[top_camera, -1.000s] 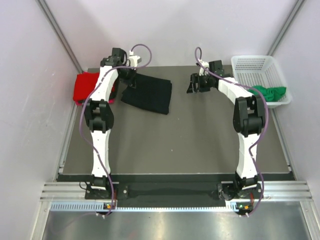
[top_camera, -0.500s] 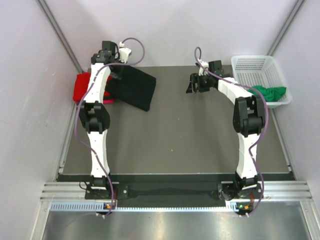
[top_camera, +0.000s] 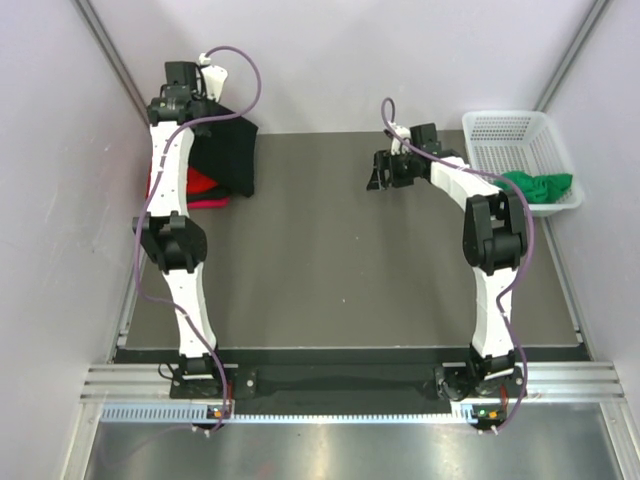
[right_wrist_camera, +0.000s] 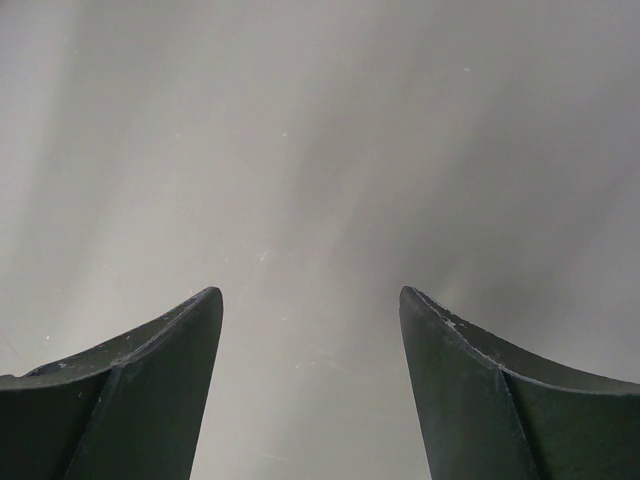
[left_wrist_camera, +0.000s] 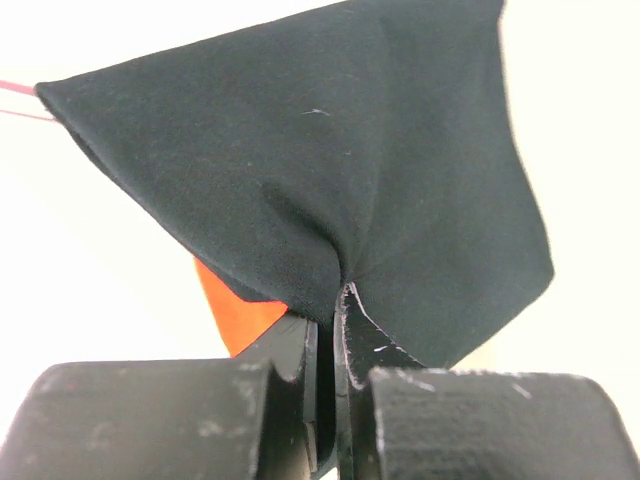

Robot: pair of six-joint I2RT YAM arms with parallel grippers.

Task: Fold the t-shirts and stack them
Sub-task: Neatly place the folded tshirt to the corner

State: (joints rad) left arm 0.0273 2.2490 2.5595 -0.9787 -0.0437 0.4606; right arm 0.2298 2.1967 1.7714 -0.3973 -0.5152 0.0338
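The left end effector (left_wrist_camera: pixel 335 300) is clenching a fold of the black soft cloth t-shirt (left_wrist_camera: pixel 330 150), which is hanging over the red cloth t-shirt (top_camera: pixel 200 184) at the far left corner of the dark table (top_camera: pixel 350 270). The right end effector (right_wrist_camera: pixel 310 300) is standing released, grasping nothing, over the bare table. The green crumpled t-shirt (top_camera: pixel 540 185) is lying at the near edge of the white plastic mesh basket (top_camera: pixel 500 125).

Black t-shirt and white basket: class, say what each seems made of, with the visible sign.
Black t-shirt: soft matte cloth, perhaps cotton knit; it puckers and drapes where the shut left pincer pinches it. White basket: probably rigid moulded plastic; regular mesh of holes, straight rim.
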